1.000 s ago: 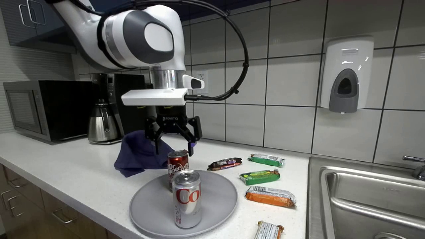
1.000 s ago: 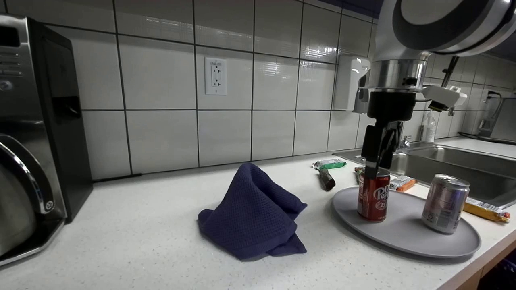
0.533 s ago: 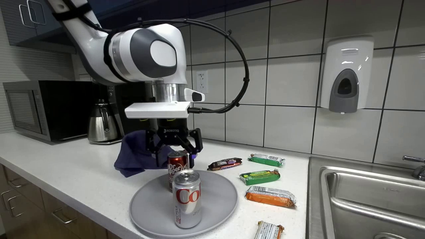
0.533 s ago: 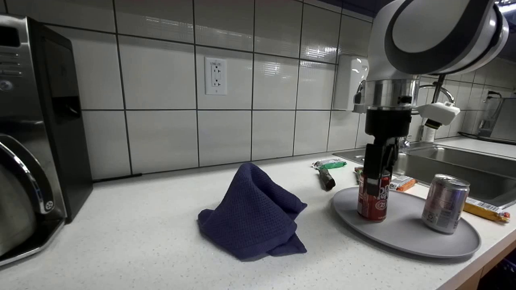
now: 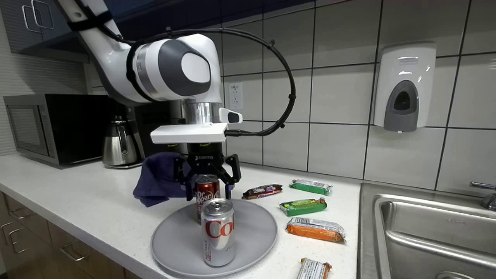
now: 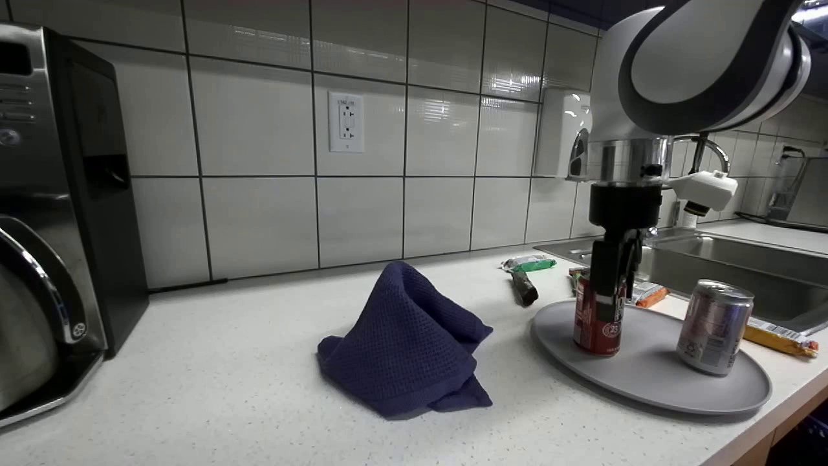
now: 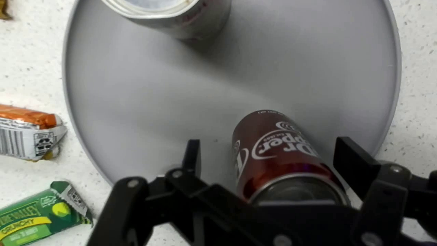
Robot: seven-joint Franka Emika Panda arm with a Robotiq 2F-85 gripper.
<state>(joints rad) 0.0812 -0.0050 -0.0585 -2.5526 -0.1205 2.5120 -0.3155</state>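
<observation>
1. Down from lid height a second ago, the fingers (image 7: 192,157) now straddle the upper part of the red Dr Pepper can (image 7: 280,153), which stays in place.
2. They are spread wide; the wrist view shows a clear gap between one of them and the can, but whether the other touches it I cannot tell.
3. Cans: two, both upright on one round grey plate (image 5: 255,236). The red one stands toward the edge nearer the navy cloth (image 6: 407,349); the silver can (image 5: 218,234), with red lettering, stands apart from it and, in an exterior view, hides part of it.
4. Wrapped bars: five, all on the table (image 6: 213,362) beside the plate: a brown bar (image 5: 262,191), a silver-and-green bar (image 5: 311,187), a green bar (image 5: 303,207), an orange bar (image 5: 316,229) and a yellow bar (image 6: 779,340).
5. Cloth: one, crumpled on the table, apart from the plate.
6. Farther out: one sink (image 5: 372,232), one soap dispenser (image 5: 407,89) on the tiled wall (image 5: 288,147), one coffee maker (image 6: 77,200) and one microwave (image 5: 58,130).
</observation>
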